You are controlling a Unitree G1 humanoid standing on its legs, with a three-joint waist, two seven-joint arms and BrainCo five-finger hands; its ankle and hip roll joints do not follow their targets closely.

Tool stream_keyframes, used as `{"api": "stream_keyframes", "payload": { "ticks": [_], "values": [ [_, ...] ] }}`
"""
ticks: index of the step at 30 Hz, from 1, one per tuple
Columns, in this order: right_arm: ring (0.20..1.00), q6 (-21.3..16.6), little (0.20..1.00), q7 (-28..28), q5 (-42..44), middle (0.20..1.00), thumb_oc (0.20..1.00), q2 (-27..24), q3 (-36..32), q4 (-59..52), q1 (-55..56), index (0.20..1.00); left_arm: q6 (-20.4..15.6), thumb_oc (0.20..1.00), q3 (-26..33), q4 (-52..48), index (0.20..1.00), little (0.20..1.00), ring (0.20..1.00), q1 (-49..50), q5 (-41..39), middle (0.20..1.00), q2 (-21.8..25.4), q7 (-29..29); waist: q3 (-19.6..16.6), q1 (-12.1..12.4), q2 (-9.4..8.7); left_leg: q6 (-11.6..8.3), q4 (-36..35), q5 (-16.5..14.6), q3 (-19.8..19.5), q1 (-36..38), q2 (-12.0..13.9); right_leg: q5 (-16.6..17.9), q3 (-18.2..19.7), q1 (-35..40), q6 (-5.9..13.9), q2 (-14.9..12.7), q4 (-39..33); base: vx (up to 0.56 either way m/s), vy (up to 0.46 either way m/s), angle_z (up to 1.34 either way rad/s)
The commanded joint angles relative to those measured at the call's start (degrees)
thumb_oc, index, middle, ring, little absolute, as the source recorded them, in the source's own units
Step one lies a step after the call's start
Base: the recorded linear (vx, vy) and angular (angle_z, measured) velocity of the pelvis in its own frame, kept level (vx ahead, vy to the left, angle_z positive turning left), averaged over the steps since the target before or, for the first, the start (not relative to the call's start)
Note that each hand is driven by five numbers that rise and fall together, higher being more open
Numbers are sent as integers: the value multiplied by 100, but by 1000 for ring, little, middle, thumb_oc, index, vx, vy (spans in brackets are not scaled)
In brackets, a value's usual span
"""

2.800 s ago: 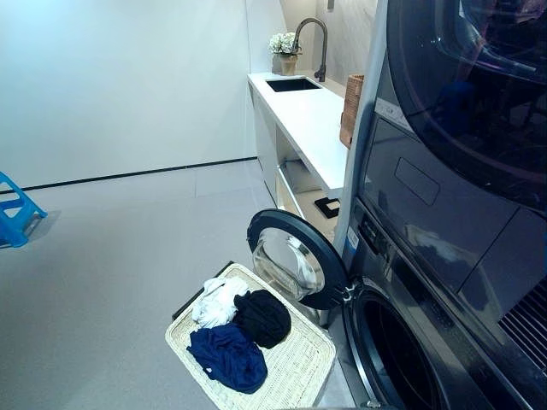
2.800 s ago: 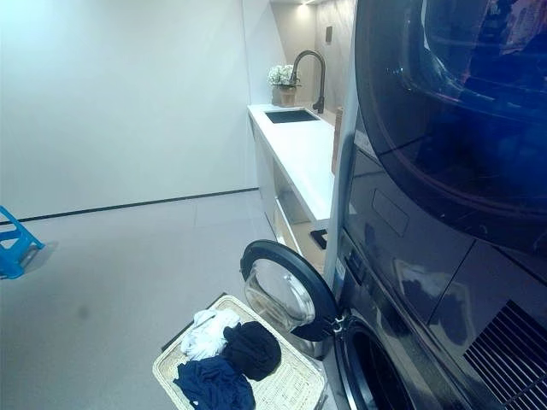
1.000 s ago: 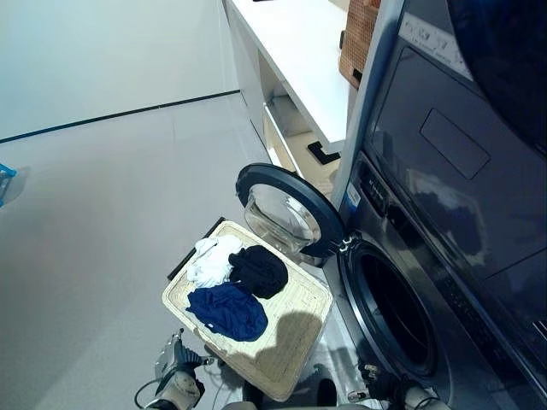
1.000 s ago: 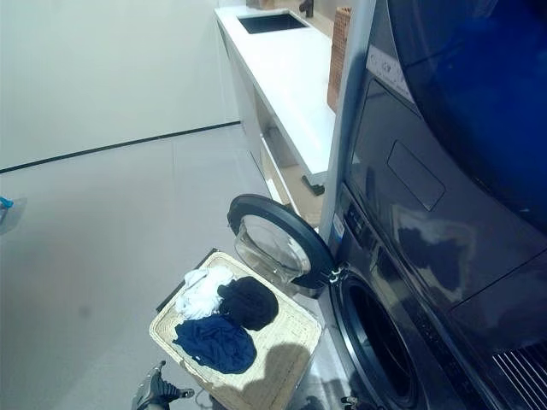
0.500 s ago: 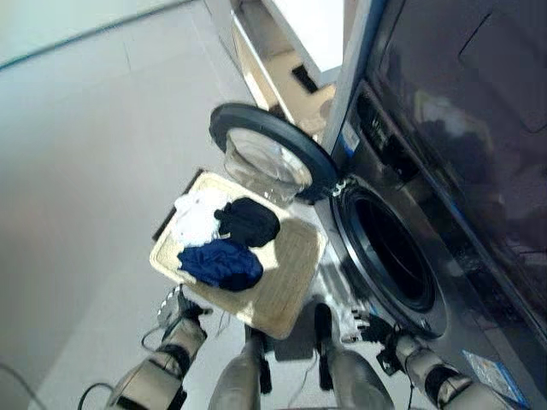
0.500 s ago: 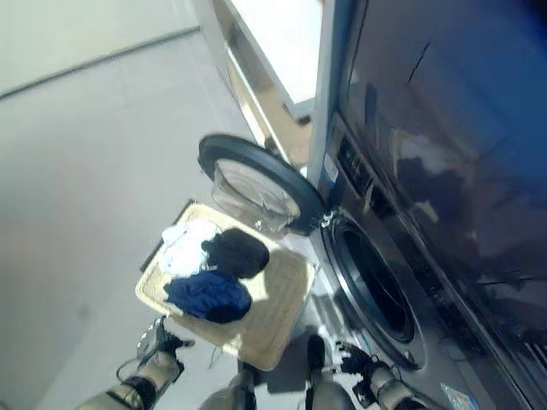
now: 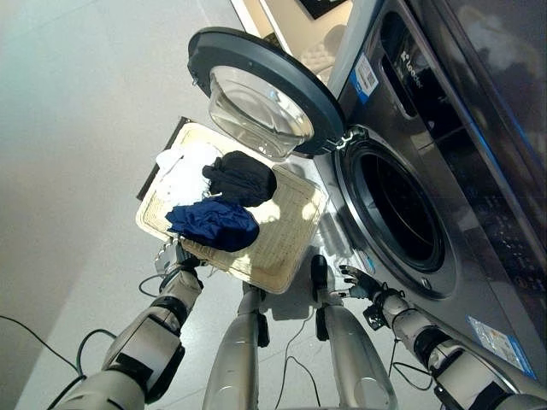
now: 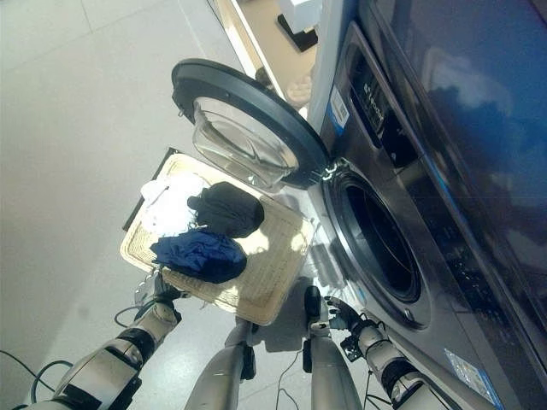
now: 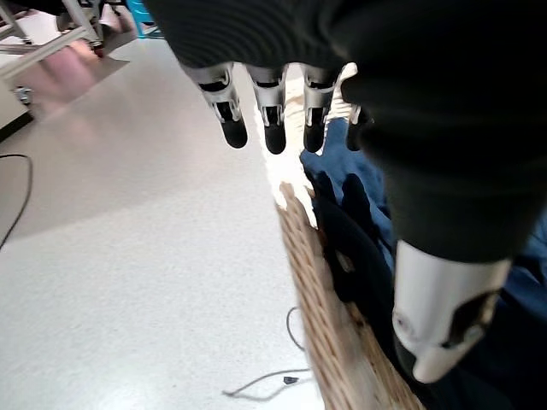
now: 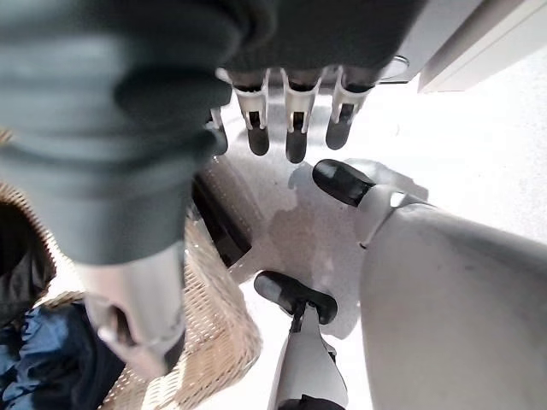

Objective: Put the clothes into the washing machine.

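From the left eye view I look down on a pale wicker basket point(image 7: 286, 248) lying on the grey floor point(image 7: 77, 128) just in front of the washing machine point(image 7: 444, 171), whose round door point(image 7: 261, 85) stands swung open over the basket's far edge, leaving the dark drum opening point(image 7: 397, 209) exposed. In the basket lie three garments bunched together: a white one point(image 7: 184, 175) at the far left, a black one point(image 7: 241, 178) beside it toward the machine, and a navy blue one point(image 7: 214, 224) nearest me. My left hand point(image 7: 171, 256) hangs just off the basket's near left corner, and my right hand point(image 7: 359, 280) sits low beside the machine's front, below the drum opening. The right eye view gives the same layout, with the open door above the basket. In the left wrist view my left hand point(image 9: 273, 94) has its fingers straight and loose, holding nothing, with the basket's woven rim point(image 9: 320, 316) and the navy cloth just past them. In the right wrist view my right hand point(image 10: 291, 107) is likewise relaxed and empty, above bare floor, with a corner of the basket off to one side.
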Motion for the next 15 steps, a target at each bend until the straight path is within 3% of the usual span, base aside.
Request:
{"api": "stream_keyframes", "payload": {
  "ticks": [1,7,9,12,14,15],
  "values": [
    [1000,-222,1000,-78,303,1000,1000,93,248,-336,9,1000,-14,1000,56,275,1000,1000,1000,-191,115,1000,299,160,-42,-134,-533,98,769,-469,254,-370,-609,784,314,-299,274,23,-578,2,-81,-2],
    [1000,-211,1000,-101,378,1000,1000,107,268,-367,-40,1000,-33,1000,63,307,1000,1000,1000,-317,93,1000,344,214,-42,-150,-586,80,847,-469,238,-523,-599,807,291,-433,275,26,-549,2,-24,-1],
    [1000,-218,1000,-163,551,1000,1000,145,402,-429,-145,1000,-212,1000,157,376,1000,1000,1000,-691,-180,1000,477,667,-42,-216,-760,34,1135,-494,139,-1028,-585,877,267,-879,265,64,-444,33,-136,-5],
    [1000,-283,1000,-151,623,1000,1000,154,444,-453,-150,1000,-224,1000,169,386,1000,1000,1000,-807,-114,1000,516,810,-42,-237,-815,22,1208,-502,102,-1190,-582,902,261,-1021,266,73,-415,19,-73,-6],
    [1000,-325,1000,-145,750,1000,1000,172,502,-528,-145,1000,-164,1000,142,334,1000,1000,1000,-915,10,1000,551,1024,-42,-248,-862,7,1261,-518,76,-1331,-562,928,262,-1151,263,97,-396,27,-90,-7],
    [1000,-387,1000,-144,852,1000,1000,173,550,-566,-162,1000,31,1000,93,319,1000,1000,1000,-1022,112,1000,591,1451,-42,-266,-896,-8,1299,-514,55,-1465,-557,960,260,-1284,262,109,-379,14,-96,-7]
  ]
}}
